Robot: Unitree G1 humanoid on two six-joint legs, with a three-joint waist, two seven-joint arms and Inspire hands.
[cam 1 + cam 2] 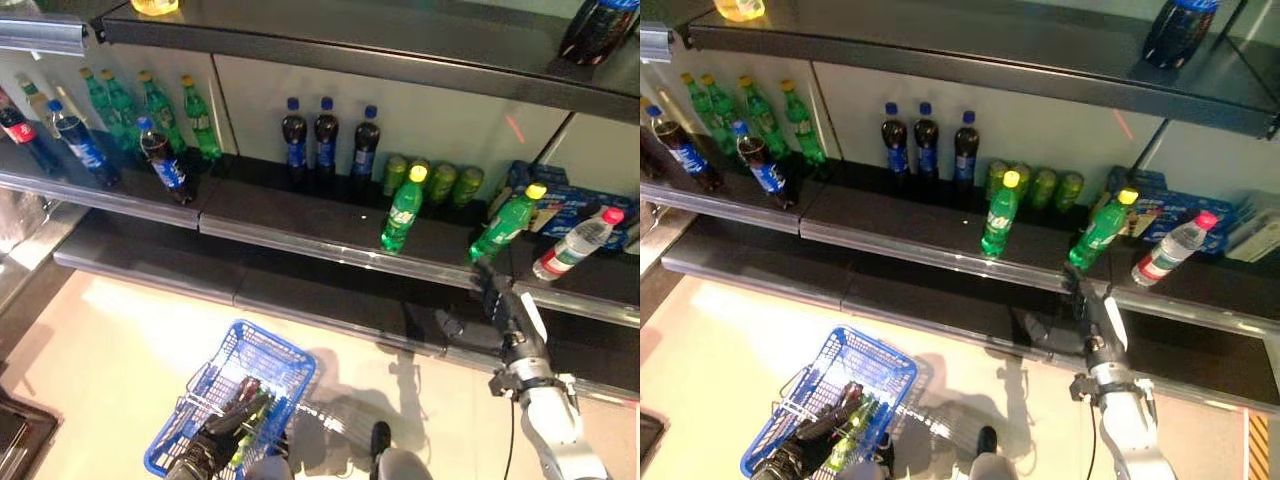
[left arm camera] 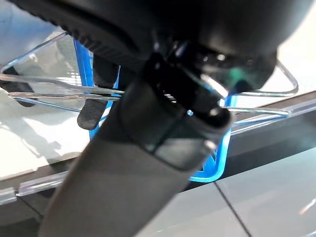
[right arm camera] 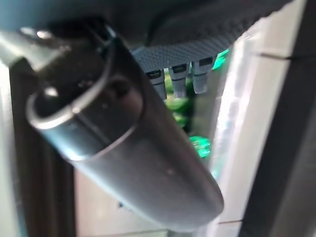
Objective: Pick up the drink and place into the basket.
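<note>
A green drink bottle with a yellow cap (image 1: 505, 225) stands tilted at the front edge of the middle shelf (image 1: 300, 235). My right hand (image 1: 497, 295) is just below it, fingers straight and pointing up at its base, open and holding nothing. The right wrist view shows the green bottle (image 3: 199, 146) just past the fingertips (image 3: 175, 81). At lower left, my left hand (image 1: 215, 435) is curled round the wire handle (image 2: 49, 91) of the blue basket (image 1: 275, 345), which hangs above the floor. A dark bottle and a green one lie inside it.
A second green bottle (image 1: 403, 212) stands left of the first, and a water bottle with a pink cap (image 1: 575, 245) to its right. Dark cola bottles (image 1: 325, 140), green cans (image 1: 440, 183) and blue packs (image 1: 560, 200) stand further back. More bottles fill the left shelf section.
</note>
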